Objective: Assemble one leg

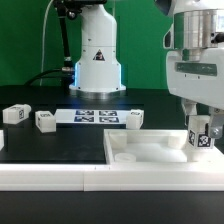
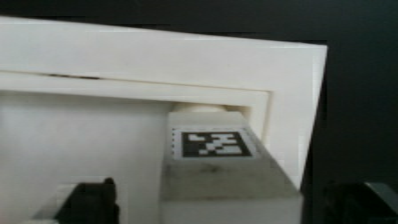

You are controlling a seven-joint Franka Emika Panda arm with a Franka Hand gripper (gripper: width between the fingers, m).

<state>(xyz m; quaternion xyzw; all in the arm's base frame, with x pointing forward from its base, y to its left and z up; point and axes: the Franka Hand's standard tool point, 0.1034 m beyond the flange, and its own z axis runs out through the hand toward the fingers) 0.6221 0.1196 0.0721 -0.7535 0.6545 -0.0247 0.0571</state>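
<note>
The leg [image 1: 200,139], a small white post with a black-and-white tag, stands upright at the near corner of the large white tray-like piece [image 1: 150,150] on the exterior view's right. My gripper [image 1: 200,128] reaches down over it. In the wrist view the leg [image 2: 217,145] sits between the dark fingers [image 2: 93,200], against the tray's raised rim [image 2: 178,70]. A strip of light surface shows between the leg and the finger on one side, so the jaws stand a little apart from it. The leg's foot is hidden.
Three more white legs lie on the black table: two at the exterior view's left [image 1: 15,113] [image 1: 44,120] and one behind the tray [image 1: 133,119]. The marker board [image 1: 97,117] lies in front of the white robot base [image 1: 97,60].
</note>
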